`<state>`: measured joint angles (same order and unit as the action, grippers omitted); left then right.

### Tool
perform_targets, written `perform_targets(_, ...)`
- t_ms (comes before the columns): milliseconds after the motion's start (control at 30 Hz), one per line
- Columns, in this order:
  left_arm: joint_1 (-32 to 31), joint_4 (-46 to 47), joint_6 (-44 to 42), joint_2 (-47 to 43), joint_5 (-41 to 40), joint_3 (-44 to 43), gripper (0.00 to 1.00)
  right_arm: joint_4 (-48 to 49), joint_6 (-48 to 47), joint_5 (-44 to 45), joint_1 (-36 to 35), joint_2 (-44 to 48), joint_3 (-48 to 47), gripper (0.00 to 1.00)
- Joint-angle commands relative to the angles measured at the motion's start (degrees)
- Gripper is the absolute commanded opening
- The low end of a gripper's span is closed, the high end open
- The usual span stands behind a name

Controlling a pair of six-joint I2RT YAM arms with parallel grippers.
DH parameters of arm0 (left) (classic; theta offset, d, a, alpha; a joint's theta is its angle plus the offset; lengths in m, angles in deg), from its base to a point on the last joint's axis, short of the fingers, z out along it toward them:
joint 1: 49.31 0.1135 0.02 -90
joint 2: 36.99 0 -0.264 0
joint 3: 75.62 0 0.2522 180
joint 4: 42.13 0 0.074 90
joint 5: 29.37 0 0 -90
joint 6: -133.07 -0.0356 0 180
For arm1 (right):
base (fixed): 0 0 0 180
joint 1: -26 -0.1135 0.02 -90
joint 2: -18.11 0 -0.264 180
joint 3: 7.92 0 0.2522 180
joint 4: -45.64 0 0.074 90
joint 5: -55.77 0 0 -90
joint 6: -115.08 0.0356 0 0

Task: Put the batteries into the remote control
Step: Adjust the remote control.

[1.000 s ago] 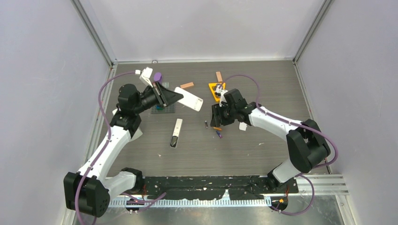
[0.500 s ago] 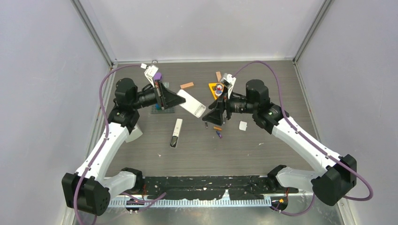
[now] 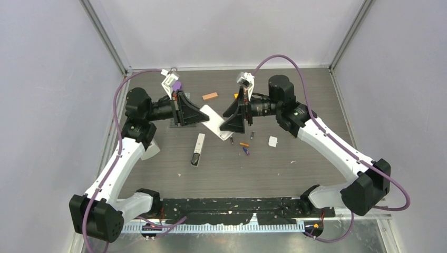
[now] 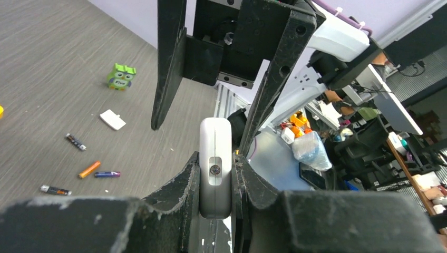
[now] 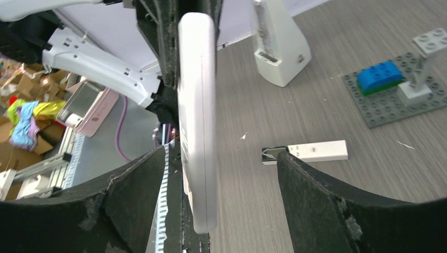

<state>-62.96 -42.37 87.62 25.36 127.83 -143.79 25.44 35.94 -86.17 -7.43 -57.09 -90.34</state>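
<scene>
My left gripper point(image 3: 206, 117) is shut on one end of a white remote control point(image 3: 217, 123) and holds it above the table; the left wrist view shows the remote point(image 4: 215, 158) clamped edge-on between the fingers. My right gripper point(image 3: 225, 120) is open and straddles the remote's free end point(image 5: 197, 116) without touching it. Four batteries lie on the table below: two dark point(image 3: 232, 140) point(image 3: 252, 135), one orange point(image 3: 244, 144), one blue-purple point(image 3: 245, 151). They also show in the left wrist view, orange point(image 4: 89, 169) beside blue-purple point(image 4: 107, 174).
A slim white remote point(image 3: 198, 149) with a dark end lies at the middle. A small white cover point(image 3: 272, 140) lies to the right. An orange block point(image 3: 210, 96) lies at the back. A grey brick plate point(image 5: 392, 100) and a green owl toy point(image 4: 121, 76) are nearby.
My right arm has lifted off the table by the batteries and swung left, its open jaws now around the remote's free end. My left gripper has moved the remote slightly right.
</scene>
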Motion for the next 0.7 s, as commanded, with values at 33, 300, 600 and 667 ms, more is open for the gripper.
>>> perform_targets(33, -0.6, 7.6, 4.5, -1.0, 2.9, -2.1, 0.0, -1.3, -0.4, -5.9, -2.4, -2.0, -4.6, 0.7)
perform_targets(300, -0.6, 19.5, 15.5, -0.6, -1.6, -0.7, 0.23, 8.6, 10.4, -4.8, -2.3, -2.5, -2.9, 0.08)
perform_targets(600, -5.1, 33.7, 26.6, 0.2, -17.4, 3.8, 0.58, 34.3, 34.6, -0.7, -2.3, -4.5, 1.6, 0.05)
perform_targets(667, -6.0, 33.9, 26.6, 0.3, -20.2, 4.6, 0.58, 36.6, 36.8, -0.1, -2.3, -5.3, 1.7, 0.05)
